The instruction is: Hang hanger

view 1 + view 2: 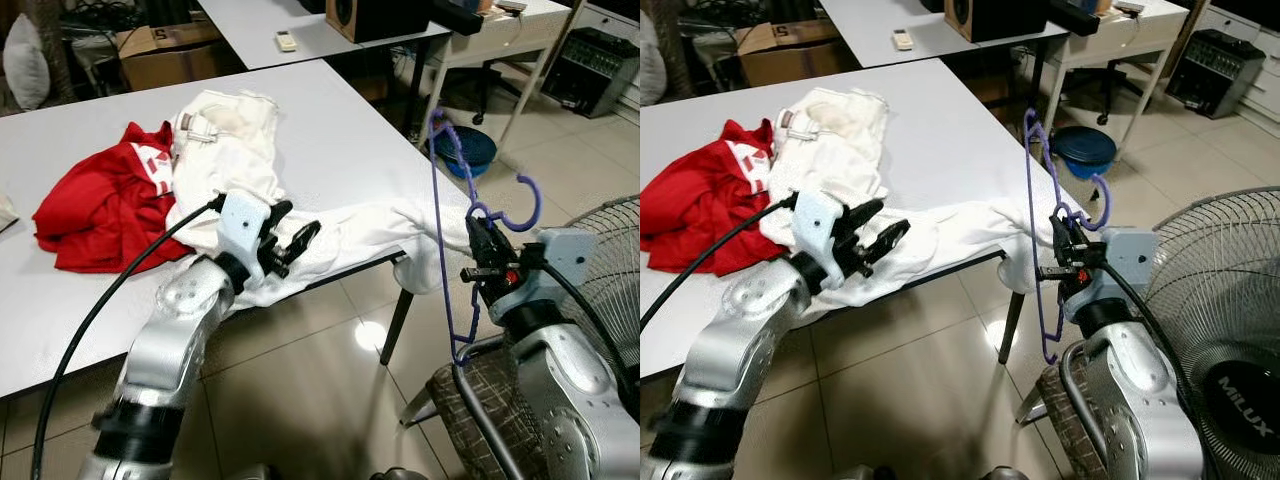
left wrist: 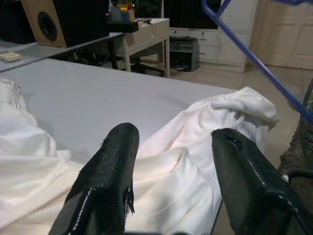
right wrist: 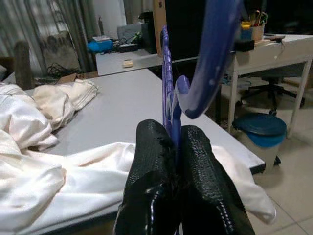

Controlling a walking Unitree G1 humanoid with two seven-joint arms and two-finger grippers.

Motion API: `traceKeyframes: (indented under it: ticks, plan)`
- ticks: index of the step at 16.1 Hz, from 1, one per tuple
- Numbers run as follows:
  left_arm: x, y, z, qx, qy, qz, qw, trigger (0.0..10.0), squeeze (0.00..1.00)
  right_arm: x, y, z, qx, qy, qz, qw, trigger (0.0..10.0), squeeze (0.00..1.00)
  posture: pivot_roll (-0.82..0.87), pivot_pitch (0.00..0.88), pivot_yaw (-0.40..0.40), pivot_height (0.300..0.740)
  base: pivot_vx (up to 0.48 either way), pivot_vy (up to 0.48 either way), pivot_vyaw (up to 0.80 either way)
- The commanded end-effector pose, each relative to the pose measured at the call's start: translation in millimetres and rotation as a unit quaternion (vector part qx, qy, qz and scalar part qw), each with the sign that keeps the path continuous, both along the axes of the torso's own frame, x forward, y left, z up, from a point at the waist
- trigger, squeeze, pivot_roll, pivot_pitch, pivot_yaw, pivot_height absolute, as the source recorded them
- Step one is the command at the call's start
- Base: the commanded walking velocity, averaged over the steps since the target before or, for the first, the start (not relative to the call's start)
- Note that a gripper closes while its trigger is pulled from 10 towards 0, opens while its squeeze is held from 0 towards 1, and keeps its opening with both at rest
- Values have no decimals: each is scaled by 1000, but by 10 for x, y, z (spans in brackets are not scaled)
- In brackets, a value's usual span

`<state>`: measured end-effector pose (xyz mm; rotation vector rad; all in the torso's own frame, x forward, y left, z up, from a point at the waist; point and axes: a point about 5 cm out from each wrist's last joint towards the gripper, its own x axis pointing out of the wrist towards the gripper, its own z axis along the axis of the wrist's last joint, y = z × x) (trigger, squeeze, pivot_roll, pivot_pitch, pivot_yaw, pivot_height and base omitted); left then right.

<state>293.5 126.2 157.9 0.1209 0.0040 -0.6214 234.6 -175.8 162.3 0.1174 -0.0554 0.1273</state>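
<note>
Left eye view shows the left gripper (image 1: 292, 245), fingers parted and empty, above white cloth (image 1: 340, 235) at the grey table's (image 1: 340, 110) near edge. Past its corner, the right gripper (image 1: 483, 243) pinches the thin blue plastic hanger (image 1: 440, 200) below its hook; it looks light, slightly flexible, best held there.

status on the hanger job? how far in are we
Done: the right gripper is shut on the purple plastic hanger, held upright beside the table's corner. In hand: the open left gripper hovers over the white garment on the grey table. Left: the garment isn't on the hanger, and nothing is hung.
</note>
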Motion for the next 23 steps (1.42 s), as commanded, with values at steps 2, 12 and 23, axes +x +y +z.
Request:
traceKeyframes:
  ticks: [2, 12, 23]
  plan:
    - [-28, 96, -3, -1, 4, 15, 1000, 10000, 0, -48, 75, -62, 7, 16, 11, 1000, 10000, 0, -184, 98, 32, 740, 0, 0, 0]
    - [-84, 102, 14, -23, -1, 38, 999, 10000, 12, -71, 54, -111, 11, 27, 6, 1000, 10000, 0, -173, 89, 18, 740, 0, -85, -385]
    - [69, 606, -279, 0, 35, 228, 973, 10000, 0, -10, -62, -68, -46, 39, 43, 997, 10000, 0, -193, 23, 46, 740, 0, 0, 0]
